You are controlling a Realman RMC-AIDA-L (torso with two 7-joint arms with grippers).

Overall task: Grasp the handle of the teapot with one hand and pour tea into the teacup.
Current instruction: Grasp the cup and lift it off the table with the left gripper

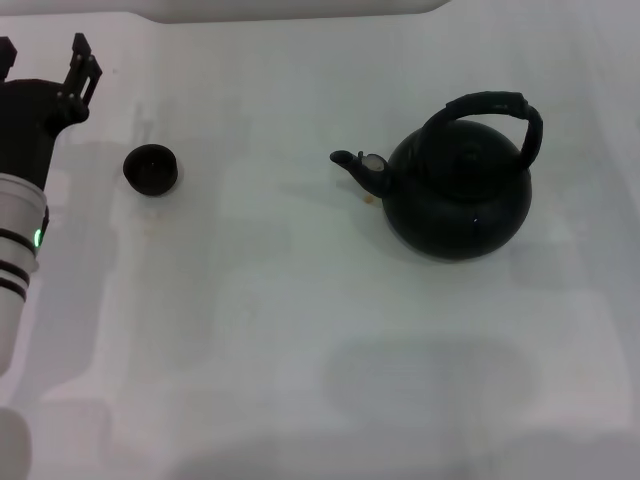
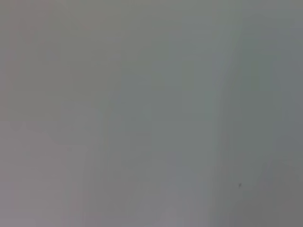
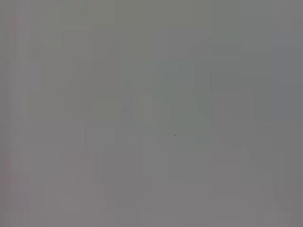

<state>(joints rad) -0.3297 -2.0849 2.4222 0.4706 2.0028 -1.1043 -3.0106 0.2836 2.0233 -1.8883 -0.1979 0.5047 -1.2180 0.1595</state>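
Black and upright, the teapot (image 1: 458, 190) sits on the white table (image 1: 300, 350), spout toward the teacup (image 1: 151, 168), well apart. Near the cup, the left gripper (image 1: 80, 62) holds nothing; it is open. A good grasp would centre on the handle (image 1: 490, 110).

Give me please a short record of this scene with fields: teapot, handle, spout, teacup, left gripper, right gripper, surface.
teapot: round black teapot upright on the right side of the head view, not held
handle: arched black handle raised over the lid, free
spout: spout points toward the teacup
teacup: small black teacup at left, apart from the teapot, contents cannot be seen
left gripper: left gripper at far left edge, beyond the teacup, holding nothing
right gripper: not in view
surface: white table
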